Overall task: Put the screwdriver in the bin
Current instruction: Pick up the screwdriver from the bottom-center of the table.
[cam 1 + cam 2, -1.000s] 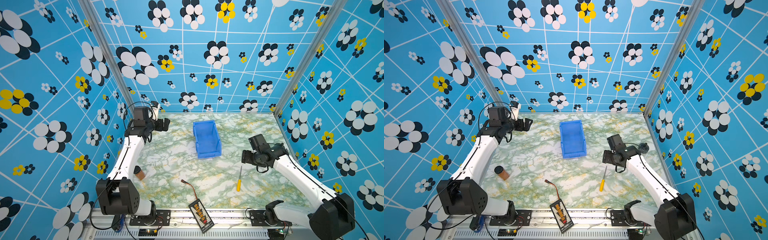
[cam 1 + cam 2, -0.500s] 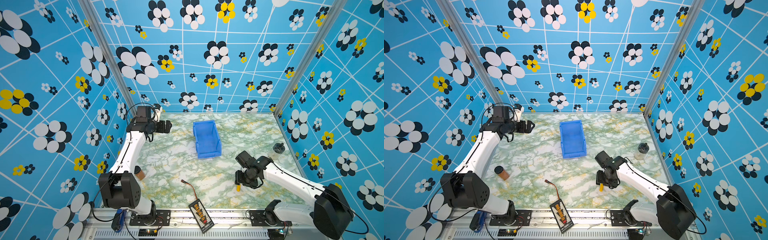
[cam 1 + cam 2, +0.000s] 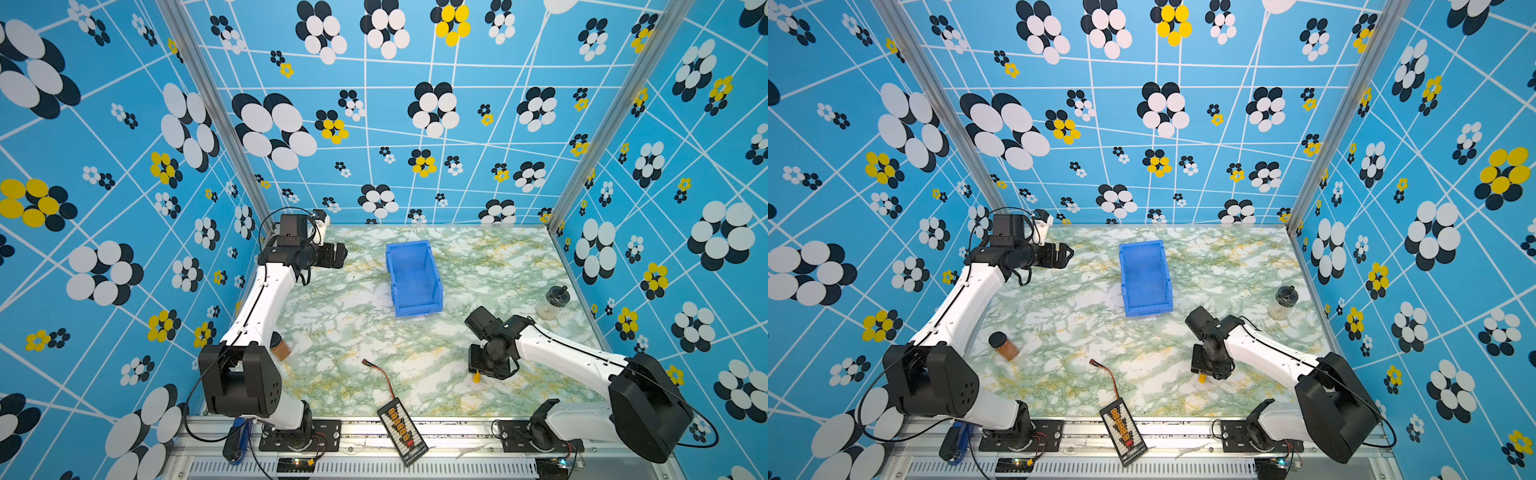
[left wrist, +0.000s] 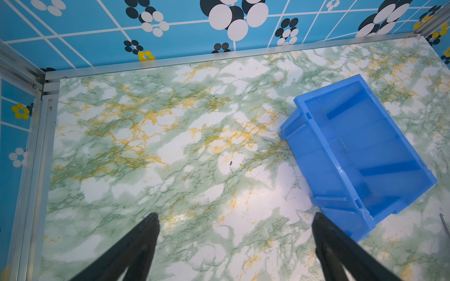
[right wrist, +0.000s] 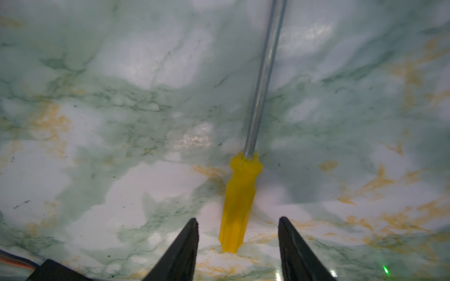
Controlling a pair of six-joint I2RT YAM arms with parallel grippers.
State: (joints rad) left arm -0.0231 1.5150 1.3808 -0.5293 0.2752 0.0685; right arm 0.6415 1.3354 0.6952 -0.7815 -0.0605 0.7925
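The screwdriver lies flat on the marble table, yellow handle and thin metal shaft. In both top views only the handle's end peeks out from under my right wrist. My right gripper points down over it, open, with one finger on each side of the handle's butt end and a gap on both sides. The blue bin stands empty mid-table toward the back. My left gripper hovers open at the far left, left of the bin.
A brown-filled jar lies by the left arm. A clear jar with a black lid stands at the right wall. A black connector board with a red-black wire sits at the front edge.
My right arm has swung forward from beside the bin and come down over the screwdriver, its jaws narrowing. The left gripper has edged toward the bin.
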